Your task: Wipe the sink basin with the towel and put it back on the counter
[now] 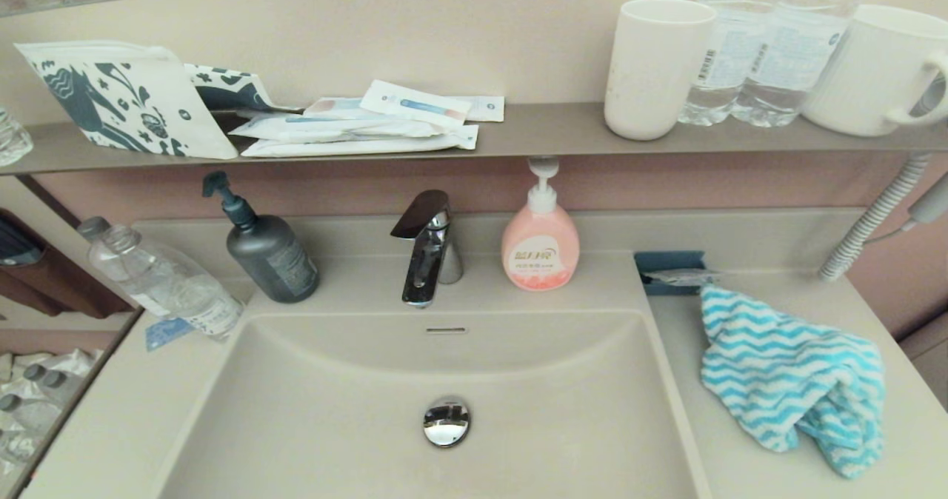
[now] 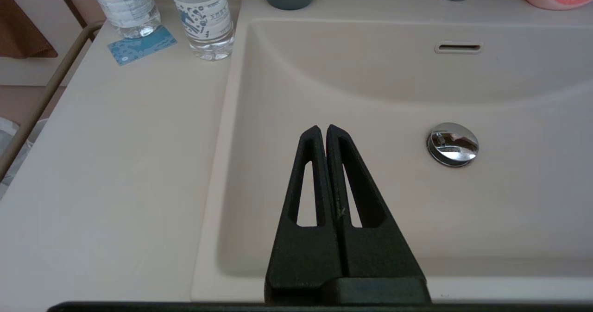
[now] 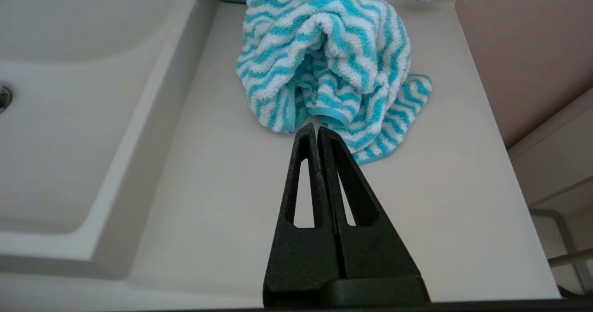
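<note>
Both grippers have their jaws pressed together with nothing between them.

From the head camera, neither arm shows. The towel (image 1: 792,388) lies crumpled on the counter (image 1: 681,410), to the right of the sink basin (image 1: 333,410), well apart from the drain plug (image 1: 446,421). A faucet (image 1: 428,251) stands behind the basin, between a dark pump bottle (image 1: 268,251) and a pink soap bottle (image 1: 541,243).

From the left wrist camera, the left gripper (image 2: 323,129) hangs over the near left part of the sink basin (image 2: 370,85), beside the drain plug (image 2: 452,144). Two water bottles (image 2: 204,15) stand on the counter (image 2: 116,164) further off.

From the right wrist camera, the right gripper (image 3: 313,129) hangs over the counter (image 3: 222,196), its tips just short of the towel (image 3: 324,57), whose near folds lie beside them; contact cannot be told.
</note>
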{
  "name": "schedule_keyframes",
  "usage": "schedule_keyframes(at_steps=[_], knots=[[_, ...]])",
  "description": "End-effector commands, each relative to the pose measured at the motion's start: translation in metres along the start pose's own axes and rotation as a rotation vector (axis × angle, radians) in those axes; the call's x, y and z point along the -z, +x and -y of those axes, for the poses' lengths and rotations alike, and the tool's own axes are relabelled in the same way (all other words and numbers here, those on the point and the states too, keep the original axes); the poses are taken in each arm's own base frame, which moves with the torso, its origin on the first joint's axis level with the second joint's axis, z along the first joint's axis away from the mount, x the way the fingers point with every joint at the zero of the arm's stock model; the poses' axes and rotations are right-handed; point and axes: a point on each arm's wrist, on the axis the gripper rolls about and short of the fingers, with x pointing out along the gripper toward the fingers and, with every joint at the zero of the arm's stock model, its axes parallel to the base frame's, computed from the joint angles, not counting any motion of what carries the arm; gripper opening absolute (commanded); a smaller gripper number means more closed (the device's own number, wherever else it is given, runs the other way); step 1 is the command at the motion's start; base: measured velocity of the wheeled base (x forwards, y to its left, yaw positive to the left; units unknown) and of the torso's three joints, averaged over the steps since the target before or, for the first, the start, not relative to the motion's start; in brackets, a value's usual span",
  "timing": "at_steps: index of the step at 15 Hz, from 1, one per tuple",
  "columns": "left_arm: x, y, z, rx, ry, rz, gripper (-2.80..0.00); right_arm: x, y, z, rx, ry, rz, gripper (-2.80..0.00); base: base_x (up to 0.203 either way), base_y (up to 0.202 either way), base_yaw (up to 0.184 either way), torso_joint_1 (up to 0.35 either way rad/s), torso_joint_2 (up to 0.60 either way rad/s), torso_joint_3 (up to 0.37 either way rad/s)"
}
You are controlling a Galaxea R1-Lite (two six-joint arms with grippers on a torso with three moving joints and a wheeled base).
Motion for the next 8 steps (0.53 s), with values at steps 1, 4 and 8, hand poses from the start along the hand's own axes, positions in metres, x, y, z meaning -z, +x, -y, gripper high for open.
schedule_keyframes(at_steps=[1,4,8], knots=[[0.0,0.0001,0.0,-0.001,0.0,-0.001,-2.8,0.0,0.0002,0.0001,0.001,0.001,0.0,-2.8,0.0,0.0,0.0,0.0,0.0,0.0],[0.0,0.0001,0.0,-0.001,0.0,-0.001,-2.8,0.0001,0.0002,0.0,0.001,0.004,-0.002,-2.8,0.0,0.0,0.0,0.0,0.0,0.0],[0.0,0.0001,0.0,-0.001,0.0,-0.001,-2.8,0.0,0.0002,0.0002,0.006,0.025,0.0,-2.8,0.0,0.0,0.0,0.0,0.0,0.0]])
